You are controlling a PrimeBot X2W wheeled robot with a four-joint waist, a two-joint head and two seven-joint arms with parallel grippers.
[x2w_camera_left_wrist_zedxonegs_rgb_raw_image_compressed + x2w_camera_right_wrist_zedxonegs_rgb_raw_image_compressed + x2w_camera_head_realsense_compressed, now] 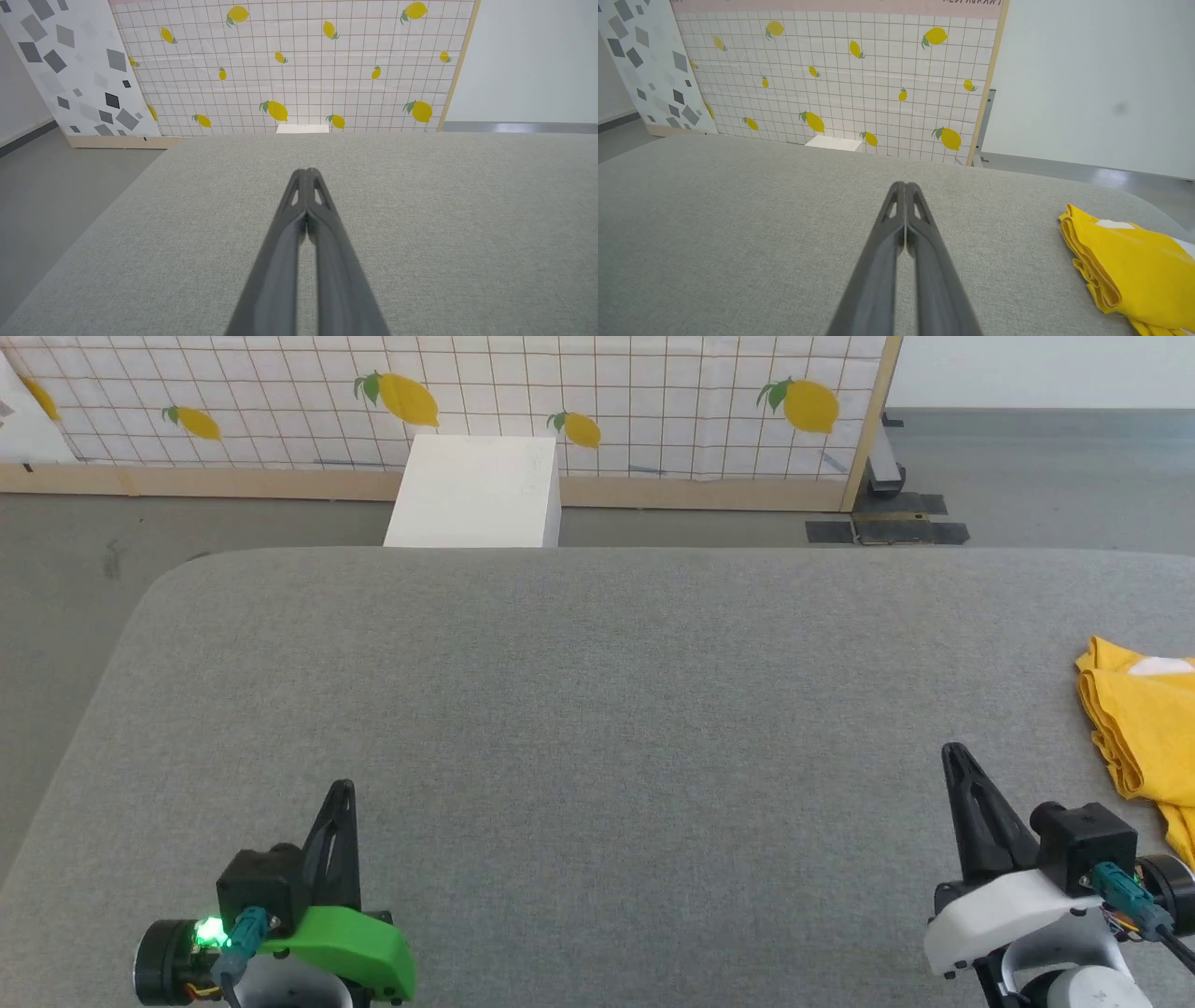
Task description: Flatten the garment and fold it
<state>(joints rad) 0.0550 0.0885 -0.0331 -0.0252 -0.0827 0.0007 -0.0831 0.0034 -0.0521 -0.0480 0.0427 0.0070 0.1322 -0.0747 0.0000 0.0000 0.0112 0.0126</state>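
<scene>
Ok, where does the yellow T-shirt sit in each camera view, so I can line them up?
Head view: T-shirt bunched at the picture's right edge, on the grey surface, right of the right hand.
Left wrist view: grey surface ahead of the left hand.
Right wrist view: T-shirt at lower right.
Shared landmark: the white box below the lemon-print panel.

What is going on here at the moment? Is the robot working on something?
Nothing is being handled right now. A two-armed robot faces a grey padded table. Its left gripper and right gripper are both shut and hold nothing, with their fingers pointing forward over the bare surface. The garment, a mustard-yellow T-shirt, lies gathered in layers at the table's right side, near the right gripper but apart from it. It is not spread flat.
</scene>
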